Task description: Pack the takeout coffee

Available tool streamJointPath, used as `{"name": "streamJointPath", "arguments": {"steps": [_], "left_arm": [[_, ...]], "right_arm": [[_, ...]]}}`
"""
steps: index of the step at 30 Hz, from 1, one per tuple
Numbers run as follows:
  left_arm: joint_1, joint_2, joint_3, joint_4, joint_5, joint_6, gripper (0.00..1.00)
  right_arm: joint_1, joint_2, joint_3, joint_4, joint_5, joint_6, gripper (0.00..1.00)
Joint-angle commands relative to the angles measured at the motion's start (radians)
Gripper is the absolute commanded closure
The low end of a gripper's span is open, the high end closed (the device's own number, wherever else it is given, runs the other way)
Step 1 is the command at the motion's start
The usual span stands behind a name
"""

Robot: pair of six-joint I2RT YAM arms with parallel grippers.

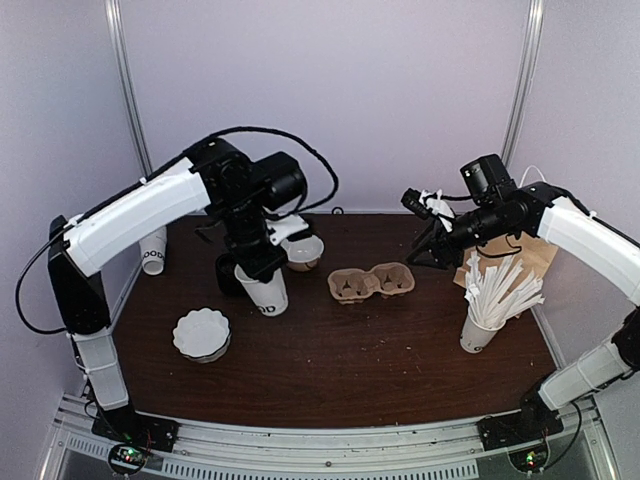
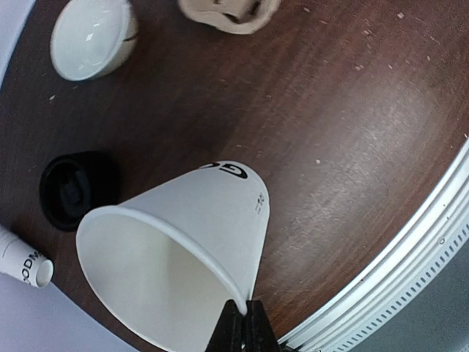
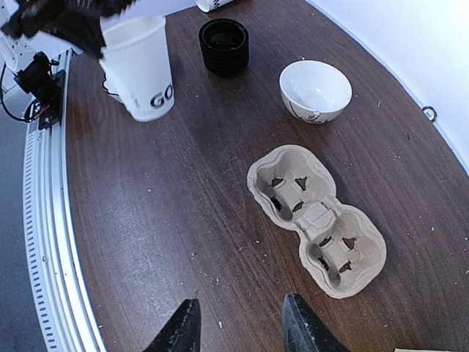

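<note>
Left gripper (image 2: 242,314) pinches, jaws pressed together, the rim of the white tapered paper cup (image 2: 183,235), tilted in the air left of centre above the dark surface (image 1: 330,360). Just to its right lies the brown pulp two-well carrier (image 3: 315,213), long axis running sideways. Over the cup the left arm (image 1: 140,215) arches, wrist down. The right gripper (image 3: 238,323) hovers beyond, jaws spread and empty.

The paper cup (image 2: 183,242) looks matt, the pulp carrier (image 3: 315,220) rough, the bowl (image 3: 315,92) glossy, the wood-grain table (image 3: 183,220) smooth.
</note>
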Motion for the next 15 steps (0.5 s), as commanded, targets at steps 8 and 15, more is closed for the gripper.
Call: {"name": "streamJointPath", "arguments": {"steps": [8, 15], "left_arm": [[-0.162, 0.202, 0.068, 0.061, 0.101, 0.014, 1.00], [-0.203, 0.316, 0.133, 0.024, 0.068, 0.010, 0.97]], "right_arm": [[-0.034, -0.021, 0.003, 0.018, -0.087, 0.076, 0.59], [-0.037, -0.033, -0.022, 0.035, -0.084, 0.080, 0.59]]}}
